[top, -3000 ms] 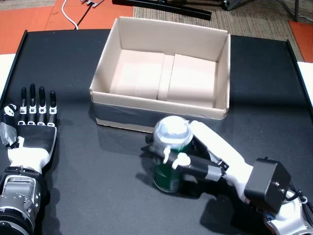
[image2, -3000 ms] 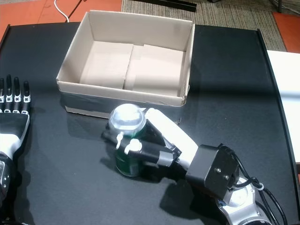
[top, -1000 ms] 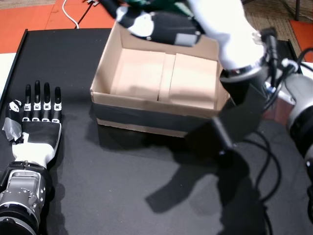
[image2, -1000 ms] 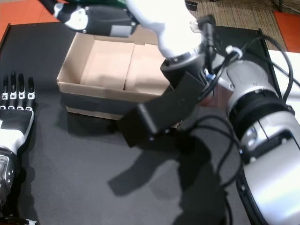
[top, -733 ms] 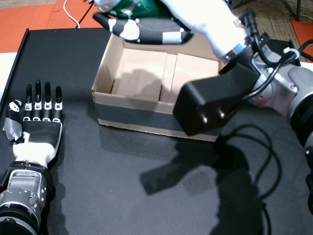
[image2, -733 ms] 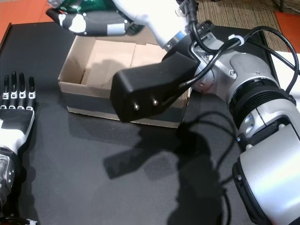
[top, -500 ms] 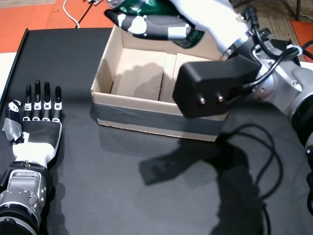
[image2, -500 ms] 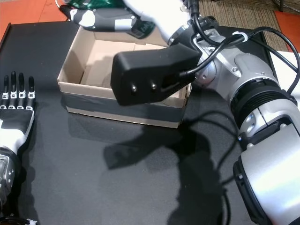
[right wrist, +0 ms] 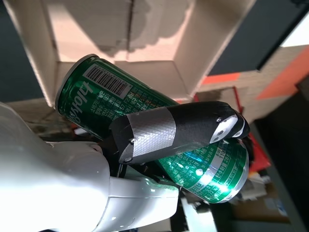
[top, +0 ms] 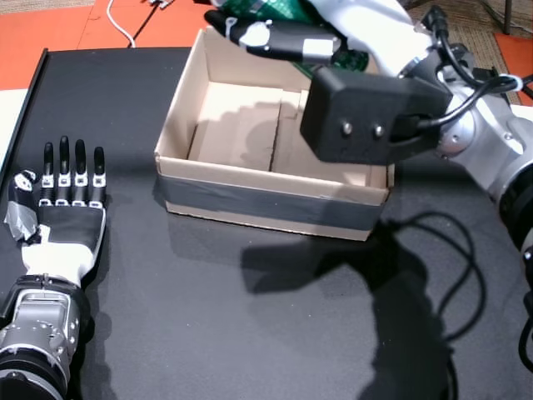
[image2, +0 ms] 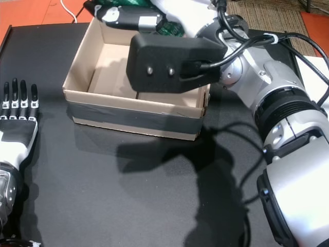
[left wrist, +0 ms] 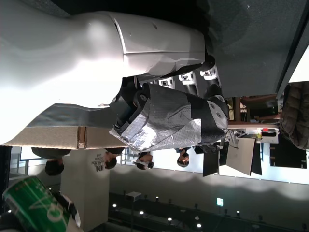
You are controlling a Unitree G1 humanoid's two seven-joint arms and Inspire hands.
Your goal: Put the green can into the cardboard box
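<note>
The green can (top: pixel 354 60) lies tilted in my right hand (top: pixel 283 38), held in the air over the far side of the cardboard box (top: pixel 266 179). In the right wrist view the can (right wrist: pixel 91 104) is wrapped by my thumb and fingers (right wrist: pixel 178 126), its base pointing toward the box interior (right wrist: pixel 96 29). Both head views show the same hold, with the hand (image2: pixel 136 18) above the box's back wall (image2: pixel 108 33). The box floor looks bare. My left hand (top: pixel 62 208) hovers just above the table with its fingers apart, well left of the box. The left wrist view catches the can (left wrist: pixel 34 205) at its lower corner.
The black camera block (top: pixel 366 112) on my right wrist hangs over the box's right half, with cables (top: pixel 454 267) trailing to the right. The black table (top: pixel 208 333) has raised edges. A white cable (top: pixel 121 33) lies on the orange floor beyond. People stand in the background (left wrist: pixel 145 162).
My right hand has lifted the can from the table in front of the box and carried it over the box's far side, moving farther back in the last second. The left hand stays put.
</note>
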